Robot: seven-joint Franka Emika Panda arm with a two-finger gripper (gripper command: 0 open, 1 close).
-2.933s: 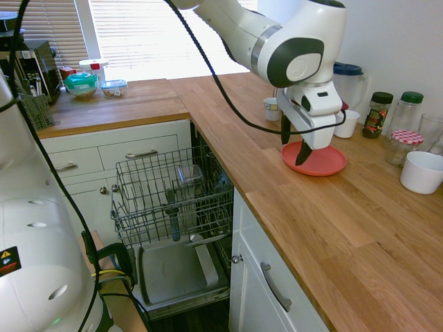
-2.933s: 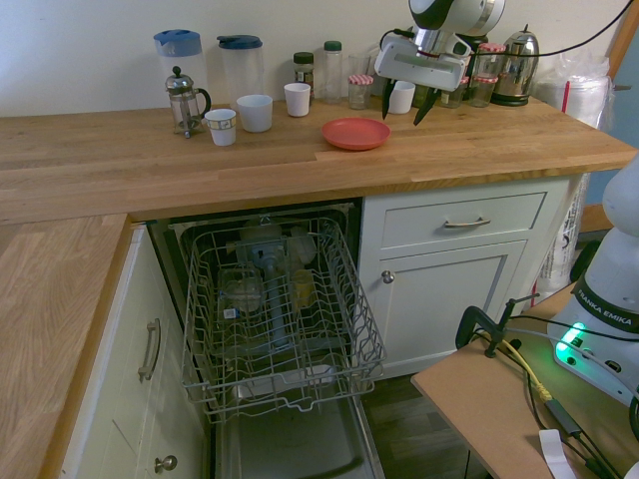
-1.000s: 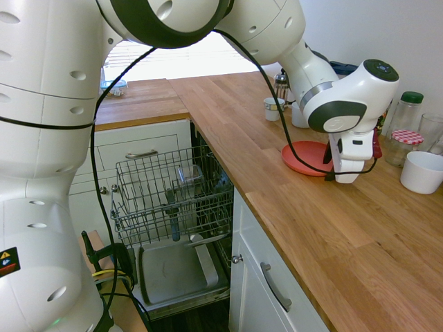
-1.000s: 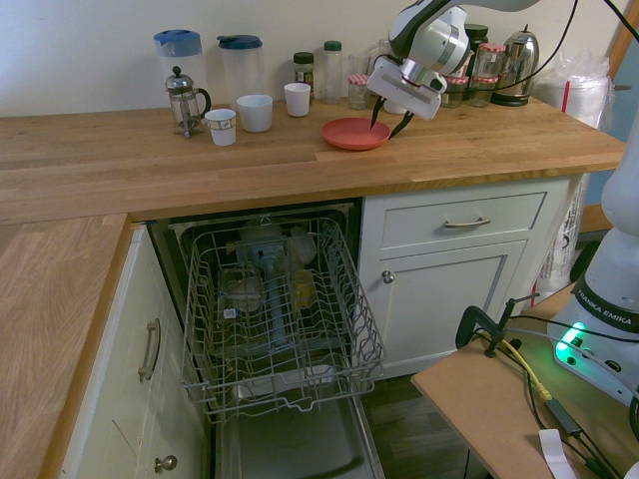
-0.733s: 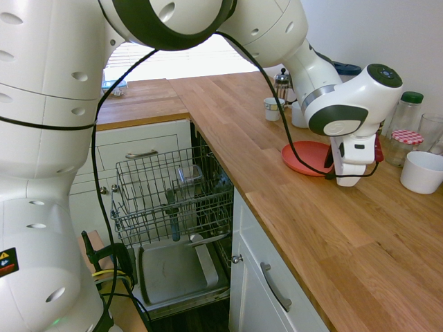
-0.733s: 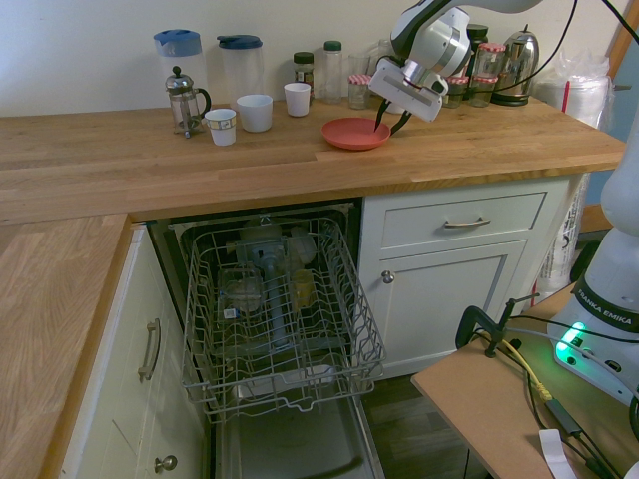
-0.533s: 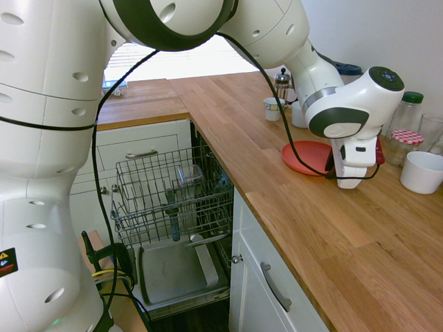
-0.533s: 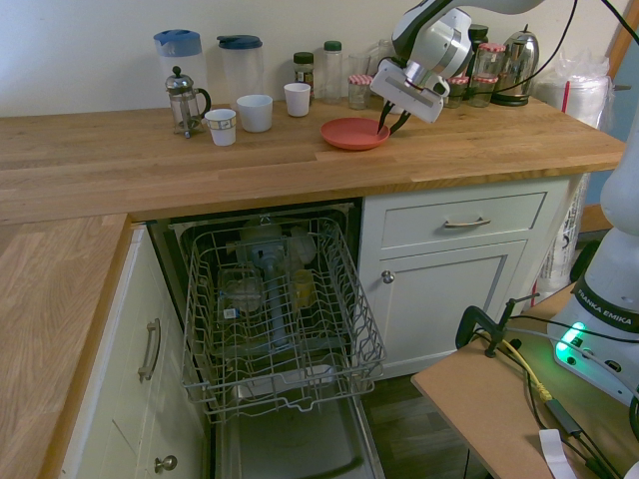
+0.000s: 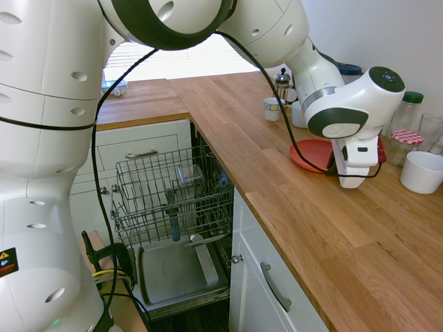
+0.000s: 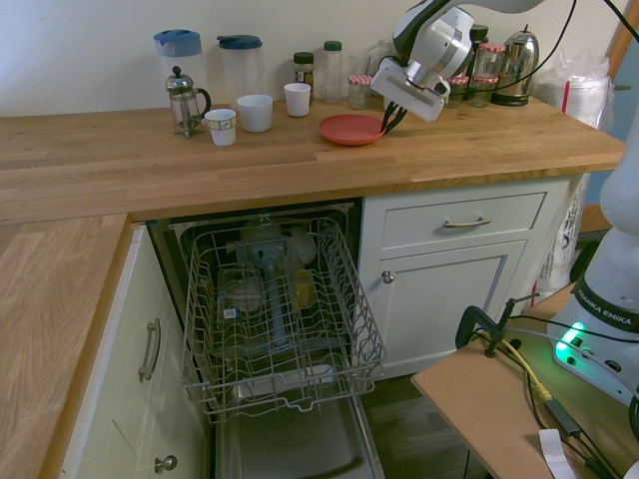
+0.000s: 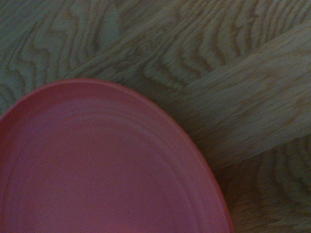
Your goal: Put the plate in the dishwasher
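Plate (image 10: 350, 129) rim between shut pincer (image 10: 386, 124) fingers.

Coral-red plate (image 10: 350, 129) at the gripper (image 10: 388, 122), plain, no pattern. Wood-grain tan worktop (image 10: 150, 160) under it. Grey wire rack (image 10: 280, 314) well below. White cup (image 10: 297, 98) and white bowl (image 9: 421, 171) near the gripper.

We see the gripper (image 10: 387, 122), which hung open above the plate (image 10: 349, 130) a few seconds ago, now lowered to the plate's rim with its fingers pinched together on that edge. The plate's gripped side still sits flat on the surface (image 10: 300, 165), and the plate lies slightly shifted from its earlier spot.
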